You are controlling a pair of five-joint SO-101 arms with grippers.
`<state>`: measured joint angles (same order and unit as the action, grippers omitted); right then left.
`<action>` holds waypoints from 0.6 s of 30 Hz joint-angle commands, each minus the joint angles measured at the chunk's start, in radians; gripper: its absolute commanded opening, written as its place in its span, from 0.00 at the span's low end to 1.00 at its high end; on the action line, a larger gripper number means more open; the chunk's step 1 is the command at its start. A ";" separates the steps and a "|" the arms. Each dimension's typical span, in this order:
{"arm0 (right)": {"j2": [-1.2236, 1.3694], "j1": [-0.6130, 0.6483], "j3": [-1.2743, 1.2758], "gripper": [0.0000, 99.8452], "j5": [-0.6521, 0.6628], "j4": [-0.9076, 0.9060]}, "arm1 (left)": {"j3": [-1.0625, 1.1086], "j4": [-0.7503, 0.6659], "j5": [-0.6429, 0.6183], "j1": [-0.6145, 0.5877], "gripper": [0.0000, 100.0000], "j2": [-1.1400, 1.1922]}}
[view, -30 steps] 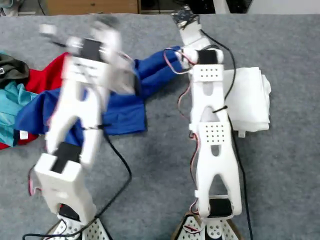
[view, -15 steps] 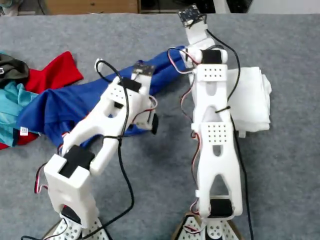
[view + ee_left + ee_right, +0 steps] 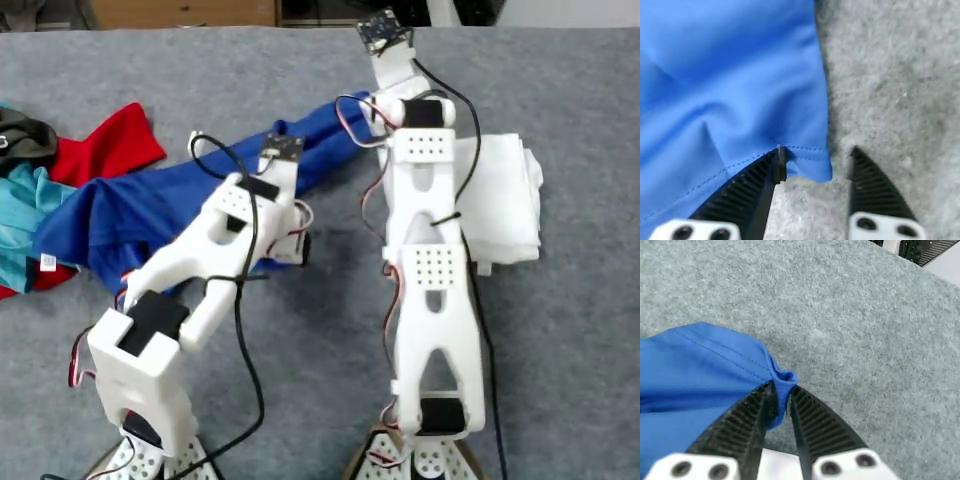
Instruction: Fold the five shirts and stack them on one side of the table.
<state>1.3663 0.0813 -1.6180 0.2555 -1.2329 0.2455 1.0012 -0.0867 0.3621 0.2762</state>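
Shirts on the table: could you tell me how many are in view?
5: blue shirt mid-table; red shirt, teal shirt and dark shirt bunched at the left edge; white shirt folded at right. More could hide underneath.

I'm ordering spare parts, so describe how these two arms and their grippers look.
The left arm and right arm are white plastic shells with black motors at the joints; the right arm's panels carry dot-grid holes. Along both run black cables and thin red wires. The left gripper and right gripper have black ribbed fingers tapering to points, on white bases.
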 commanded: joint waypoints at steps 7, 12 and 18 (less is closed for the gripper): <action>-0.084 -0.018 -0.048 0.00 -0.005 0.020 | -0.005 -0.040 -0.011 -0.055 0.07 -0.044; -0.084 -0.013 -0.048 0.00 -0.005 0.020 | -0.094 0.081 -0.008 -0.107 0.02 -0.045; -0.153 -0.002 -0.050 0.00 -0.011 -0.064 | -0.408 0.410 -0.005 -0.193 0.02 -0.047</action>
<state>1.3495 0.0813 -1.6180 0.2555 -1.2497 0.0322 1.2482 -0.0882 0.2271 0.2762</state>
